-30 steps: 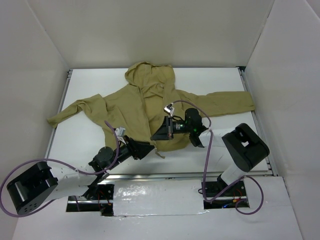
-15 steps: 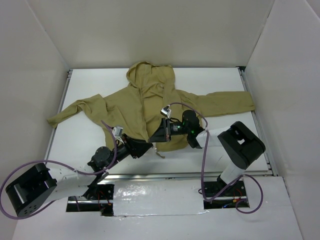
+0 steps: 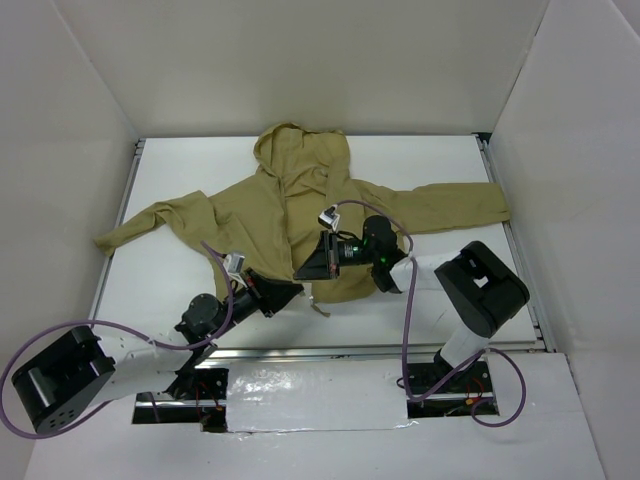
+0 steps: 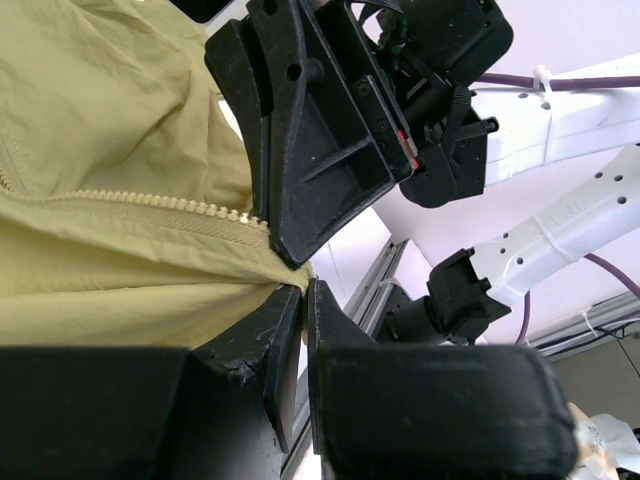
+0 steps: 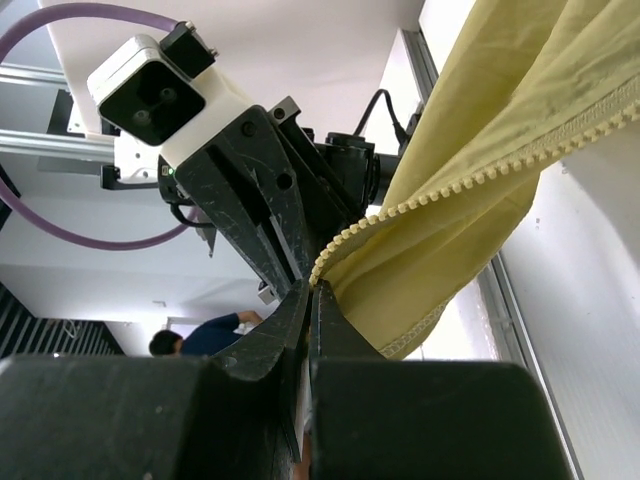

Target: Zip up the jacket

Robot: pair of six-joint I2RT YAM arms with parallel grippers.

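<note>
The khaki jacket (image 3: 270, 215) lies spread on the white table, hood at the far side and sleeves out to both sides. Both grippers meet at its lower front hem. My left gripper (image 3: 296, 291) comes in from the near left. In the left wrist view its jaws (image 4: 303, 290) are pinched together on the hem's corner, just under the zipper teeth (image 4: 150, 203). My right gripper (image 3: 301, 271) reaches in from the right. Its jaws (image 5: 312, 288) are shut on the bottom end of the zipper teeth (image 5: 440, 185), lifting that edge of the jacket (image 5: 480, 180).
White walls enclose the table on three sides. A metal rail (image 3: 380, 350) runs along the near edge. Purple cables (image 3: 225, 290) loop over both arms. The left arm's camera housing (image 5: 160, 95) sits close in front of the right gripper.
The left gripper's jaws have closed on the jacket's hem. The right gripper has barely moved with the zipper edge, and both grippers still sit tip to tip.
</note>
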